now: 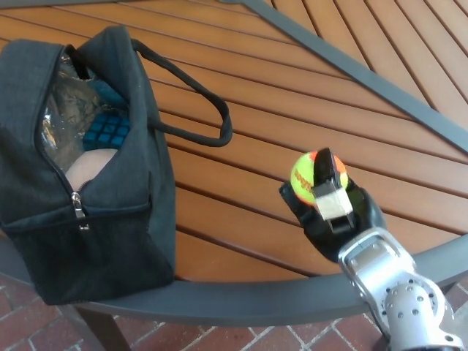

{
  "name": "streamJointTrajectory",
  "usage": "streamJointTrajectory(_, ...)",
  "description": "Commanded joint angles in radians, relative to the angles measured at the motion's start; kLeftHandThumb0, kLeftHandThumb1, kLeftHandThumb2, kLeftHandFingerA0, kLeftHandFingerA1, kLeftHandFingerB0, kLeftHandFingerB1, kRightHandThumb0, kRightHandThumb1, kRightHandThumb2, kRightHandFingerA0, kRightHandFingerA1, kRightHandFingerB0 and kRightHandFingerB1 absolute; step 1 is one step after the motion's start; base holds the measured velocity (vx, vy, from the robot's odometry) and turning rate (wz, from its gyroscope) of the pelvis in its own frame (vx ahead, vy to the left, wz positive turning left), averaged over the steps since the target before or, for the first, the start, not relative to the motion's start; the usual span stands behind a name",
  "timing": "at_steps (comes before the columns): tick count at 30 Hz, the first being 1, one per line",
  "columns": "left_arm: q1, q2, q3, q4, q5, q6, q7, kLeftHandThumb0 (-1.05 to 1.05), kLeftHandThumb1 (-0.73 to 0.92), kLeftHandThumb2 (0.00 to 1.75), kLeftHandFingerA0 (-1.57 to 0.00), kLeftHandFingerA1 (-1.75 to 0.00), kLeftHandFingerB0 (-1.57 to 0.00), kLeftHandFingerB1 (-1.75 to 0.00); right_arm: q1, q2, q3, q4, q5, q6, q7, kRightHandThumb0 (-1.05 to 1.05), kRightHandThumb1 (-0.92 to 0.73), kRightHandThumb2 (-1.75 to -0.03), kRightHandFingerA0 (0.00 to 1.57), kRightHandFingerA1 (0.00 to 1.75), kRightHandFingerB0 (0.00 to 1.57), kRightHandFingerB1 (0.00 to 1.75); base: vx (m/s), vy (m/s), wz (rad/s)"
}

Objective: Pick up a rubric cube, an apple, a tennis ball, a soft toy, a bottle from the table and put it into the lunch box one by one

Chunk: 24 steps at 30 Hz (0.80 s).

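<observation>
My right robot hand (330, 212) grips the yellow-orange tennis ball (308, 177); the open dark fabric lunch box (95, 190) already holds a blue cube (106, 131).

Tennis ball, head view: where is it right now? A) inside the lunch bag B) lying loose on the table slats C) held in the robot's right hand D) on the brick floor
C: the right hand is closed around the tennis ball and holds it above the table, well to the right of the open lunch bag.
</observation>
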Motion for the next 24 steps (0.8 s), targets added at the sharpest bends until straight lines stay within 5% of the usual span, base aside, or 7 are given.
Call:
streamJointTrajectory(1,0.000,0.045,-0.017,0.013,0.047,-0.038,0.025,-0.13,0.64,0.87,-1.12,-1.14,-0.98,-1.13,-0.344,0.463,0.004,-0.049,0.269,-0.032,-0.131,-0.34,-0.71,-1.20,1.03,1.75,0.69,1.75,0.00,0.000,0.00)
streamJointTrajectory(20,0.003,0.037,-0.002,0.010,0.025,-0.027,0.008,-0.11,0.63,0.90,-1.14,-1.14,-0.97,-1.14,-0.437,0.404,0.059,-0.029,0.248,-0.071,-0.168,-0.32,-0.58,-1.36,1.02,1.75,0.70,1.75,0.00,0.000,0.00)
streamJointTrajectory(21,-0.001,0.037,-0.008,0.014,0.033,-0.028,0.015,-0.14,0.65,0.87,-1.14,-1.13,-0.99,-1.13,-0.468,0.401,0.063,-0.028,0.243,-0.077,-0.180,-0.16,-0.69,-1.31,1.15,1.25,1.06,1.20,0.00,0.000,0.00)
streamJointTrajectory(24,-0.002,0.037,-0.010,0.016,0.037,-0.029,0.019,-0.14,0.65,0.87,-1.14,-1.13,-0.99,-1.13,-0.482,0.397,0.067,-0.026,0.245,-0.082,-0.188,-0.16,-0.69,-1.31,1.15,1.25,1.06,1.20,0.00,0.000,0.00)
